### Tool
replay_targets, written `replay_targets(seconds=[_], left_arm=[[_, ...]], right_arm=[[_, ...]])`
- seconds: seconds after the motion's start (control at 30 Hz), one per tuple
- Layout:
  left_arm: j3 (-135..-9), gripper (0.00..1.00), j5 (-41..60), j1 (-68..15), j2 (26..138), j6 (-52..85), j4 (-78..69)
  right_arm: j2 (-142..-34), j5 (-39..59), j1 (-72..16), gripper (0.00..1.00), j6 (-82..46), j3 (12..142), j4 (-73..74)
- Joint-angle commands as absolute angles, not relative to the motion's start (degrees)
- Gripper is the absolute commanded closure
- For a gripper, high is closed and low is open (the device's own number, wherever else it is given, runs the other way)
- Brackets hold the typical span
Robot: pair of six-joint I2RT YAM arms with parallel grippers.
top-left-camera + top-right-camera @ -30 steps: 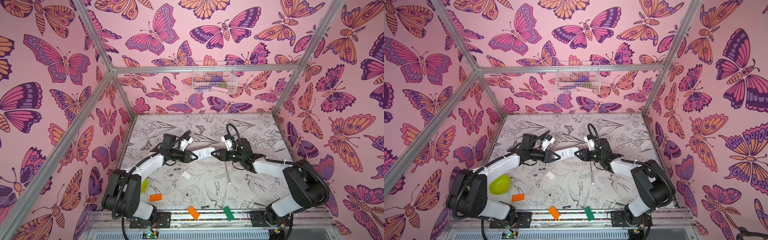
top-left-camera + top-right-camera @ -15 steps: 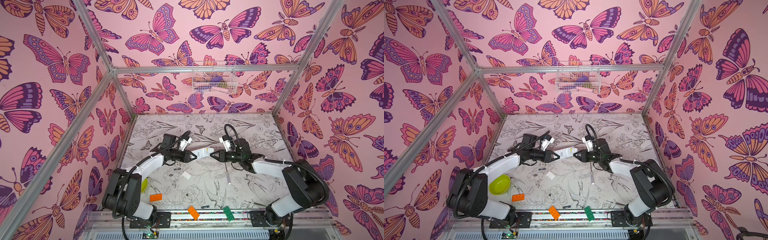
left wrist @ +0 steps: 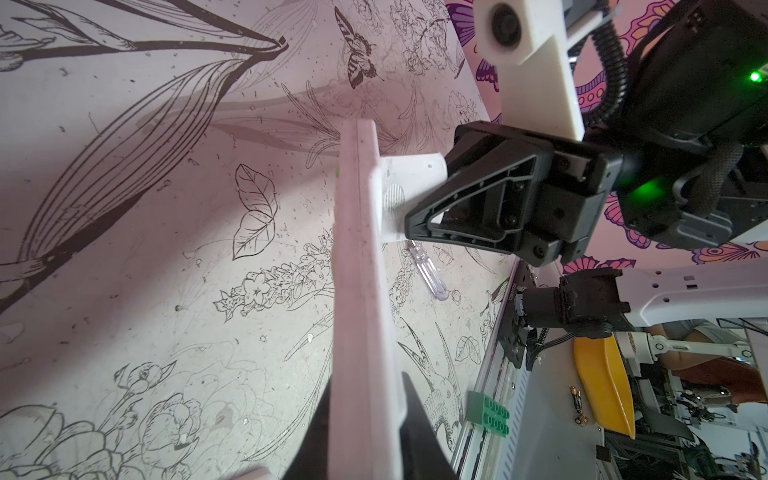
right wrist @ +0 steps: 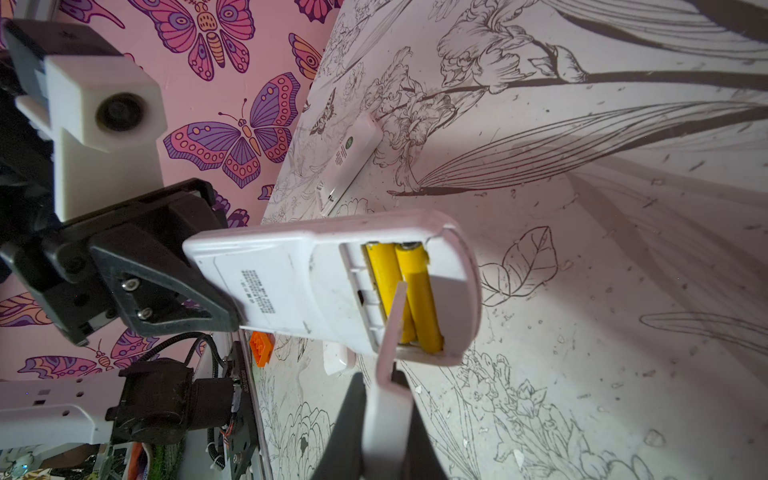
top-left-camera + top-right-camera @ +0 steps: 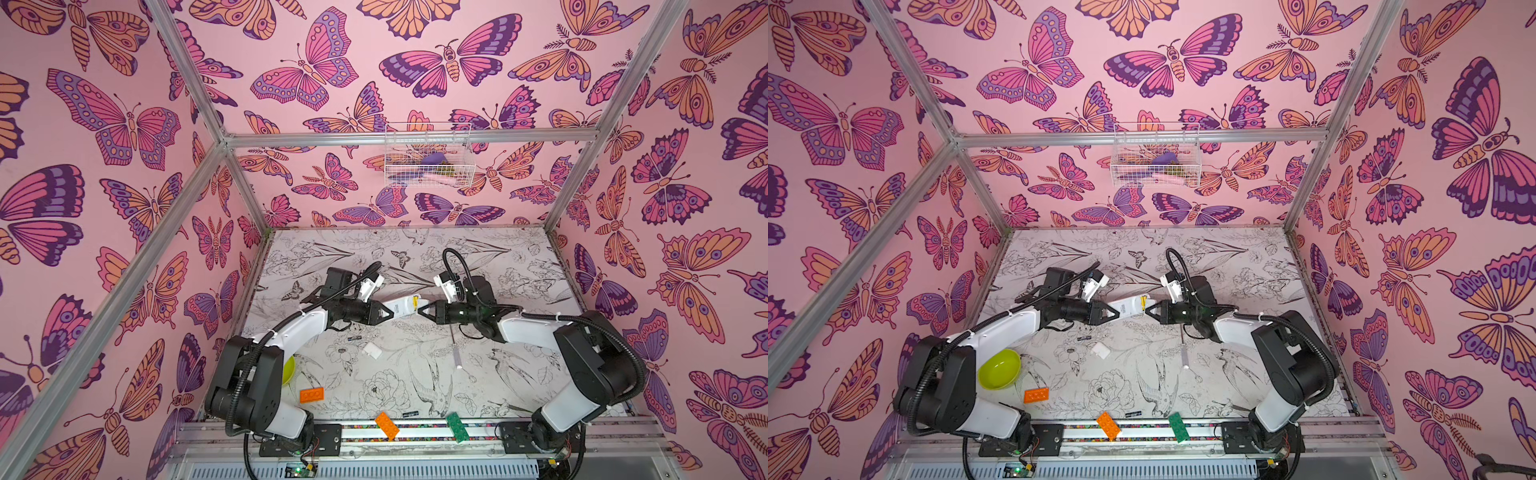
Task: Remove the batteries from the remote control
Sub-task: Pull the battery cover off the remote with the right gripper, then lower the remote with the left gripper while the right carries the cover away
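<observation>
Jaws of the right arm are pinched shut on a thin white lid (image 4: 387, 407). The right wrist view shows that lid tilted up off the open compartment of the remote (image 4: 282, 291), where two yellow batteries (image 4: 409, 291) lie side by side, while jaws of the left arm clamp the remote's other end and hold it above the table (image 5: 519, 374). The left wrist view has the remote edge-on with those batteries hidden, and both top views add a black battery (image 5: 354, 339) loose on the table beneath the left arm and a second black battery (image 5: 410, 414) near the front edge.
</observation>
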State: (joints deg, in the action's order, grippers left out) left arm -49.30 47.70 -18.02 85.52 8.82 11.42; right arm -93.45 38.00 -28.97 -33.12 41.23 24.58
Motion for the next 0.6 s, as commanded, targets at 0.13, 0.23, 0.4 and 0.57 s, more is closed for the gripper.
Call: replay_targets(seconds=[0.13, 0.23, 0.4, 0.57], left_arm=[[-50.51, 1.00, 50.14, -17.94, 87.85, 8.28, 11.44], [-51.87, 1.00, 50.01, -17.93, 88.20, 7.75, 13.66], [-52.00, 1.00, 52.03, -18.01, 89.88, 7.20, 14.38], [-51.04, 1.00, 53.61, -18.52, 91.10, 11.31, 12.13]], right_arm=[[-82.31, 30.35, -26.46, 0.93, -26.21, 41.20, 11.48], [-77.52, 23.54, -24.22, 0.93, -21.53, 42.54, -0.55], [-73.97, 6.44, -20.72, 0.93, -13.87, 45.18, -13.91], [-75.24, 8.85, -9.54, 0.92, -12.61, 46.88, -17.78]])
